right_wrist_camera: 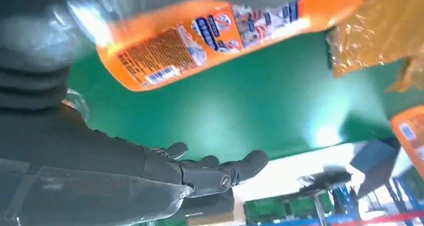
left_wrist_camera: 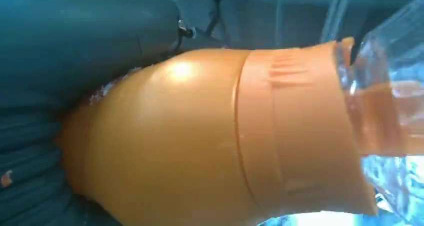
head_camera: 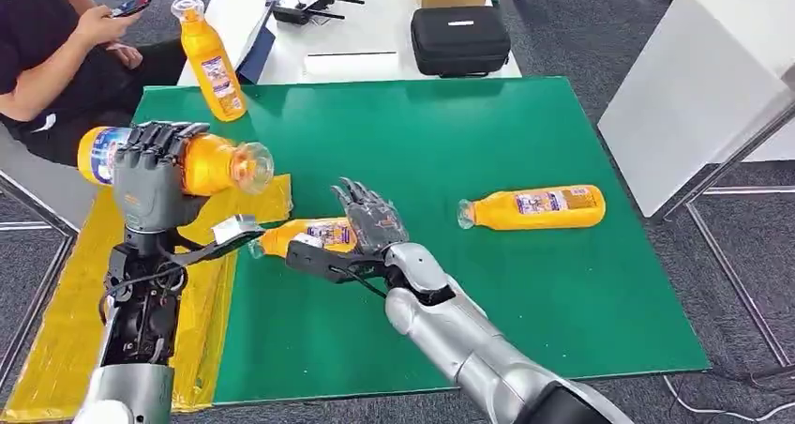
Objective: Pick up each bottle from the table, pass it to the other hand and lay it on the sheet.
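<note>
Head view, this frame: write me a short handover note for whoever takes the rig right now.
Left hand: grips an orange bottle, held on its side above the yellow sheet.
Right hand: open, holding nothing, beside a second bottle lying on the green mat by the sheet's edge.
Third bottle lies further right on the mat; a fourth stands at the mat's far left edge.
Done: no bottle lies on the sheet yet.
Left: lay down the held bottle, then handle the other three.
</note>
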